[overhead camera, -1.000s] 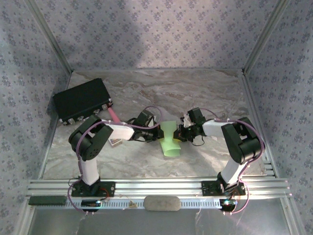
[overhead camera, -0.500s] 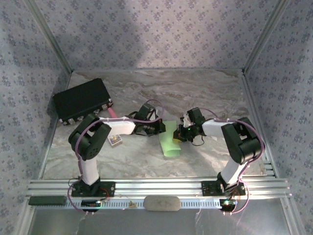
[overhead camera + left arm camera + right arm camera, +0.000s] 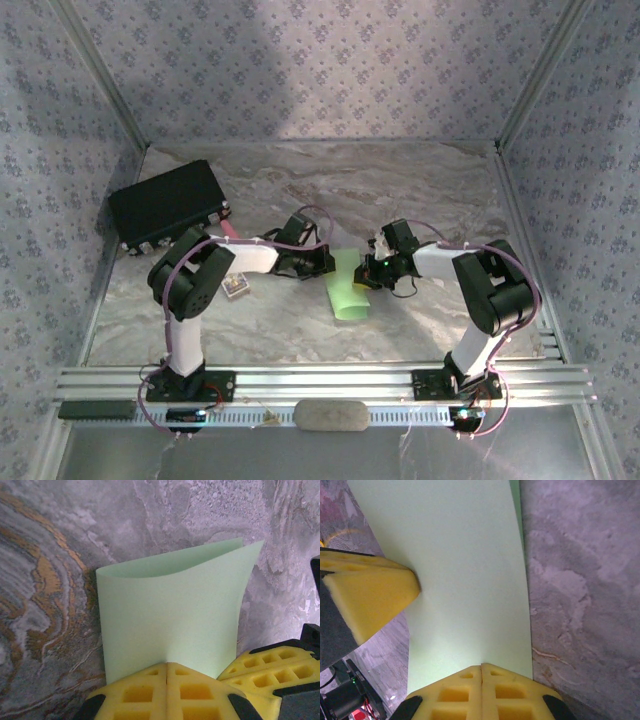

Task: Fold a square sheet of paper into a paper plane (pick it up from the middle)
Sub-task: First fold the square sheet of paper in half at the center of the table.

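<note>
Left claw (image 3: 166,666) pressing on top of square sheet of paper (image 3: 170,610). Right claw (image 3: 481,669) holding it. Sheet bowed, probably to align halves for centre crease.

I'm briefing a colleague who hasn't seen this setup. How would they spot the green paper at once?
On the grey marbled tabletop, look to the middle. There the thin pale-green sheet of paper, folded over, is pressed down by the left gripper and held by the right gripper. Its pale green sets it apart from the big black box far left.
</note>
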Motion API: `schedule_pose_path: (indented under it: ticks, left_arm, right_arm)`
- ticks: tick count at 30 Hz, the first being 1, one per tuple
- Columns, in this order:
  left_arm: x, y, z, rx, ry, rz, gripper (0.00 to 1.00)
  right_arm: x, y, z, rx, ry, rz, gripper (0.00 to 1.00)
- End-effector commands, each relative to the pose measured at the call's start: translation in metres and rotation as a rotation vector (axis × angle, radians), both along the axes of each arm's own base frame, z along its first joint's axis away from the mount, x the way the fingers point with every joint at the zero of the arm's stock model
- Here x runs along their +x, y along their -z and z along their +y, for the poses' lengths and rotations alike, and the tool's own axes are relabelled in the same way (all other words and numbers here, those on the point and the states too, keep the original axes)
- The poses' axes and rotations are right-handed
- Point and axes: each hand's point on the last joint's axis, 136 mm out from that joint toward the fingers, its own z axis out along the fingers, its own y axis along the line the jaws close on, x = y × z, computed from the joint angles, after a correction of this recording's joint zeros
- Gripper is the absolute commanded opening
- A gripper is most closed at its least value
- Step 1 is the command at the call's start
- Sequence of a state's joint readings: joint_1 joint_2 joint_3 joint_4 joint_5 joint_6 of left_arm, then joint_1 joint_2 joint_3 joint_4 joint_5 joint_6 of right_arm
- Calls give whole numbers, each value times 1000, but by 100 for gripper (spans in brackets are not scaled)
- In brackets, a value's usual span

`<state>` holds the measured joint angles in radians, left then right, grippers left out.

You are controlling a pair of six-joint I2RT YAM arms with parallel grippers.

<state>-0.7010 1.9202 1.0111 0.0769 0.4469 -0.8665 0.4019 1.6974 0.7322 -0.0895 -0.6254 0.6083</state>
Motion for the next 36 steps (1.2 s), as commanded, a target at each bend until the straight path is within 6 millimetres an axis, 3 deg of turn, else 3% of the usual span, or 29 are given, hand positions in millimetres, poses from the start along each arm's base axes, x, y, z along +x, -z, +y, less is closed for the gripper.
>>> schedule_pose_path:
  ticks: [1, 4, 18, 26, 36]
  left_arm:
    - [7, -4, 3, 42, 12, -17, 0]
    - [10, -11, -4, 4, 28, -32, 0]
    - [11, 32, 22, 82, -27, 19, 0]
    - [34, 22, 35, 112, -111, 4, 0]
    - [53, 24, 44, 122, -183, 24, 0]
  right_arm:
    - [-33, 50, -40, -245, 33, 134, 0]
    - [-32, 50, -40, -244, 33, 135, 0]
    - [-34, 49, -39, -243, 25, 134, 0]
    - [-36, 48, -38, -229, 22, 137, 0]
    - [-38, 49, -40, -224, 15, 139, 0]
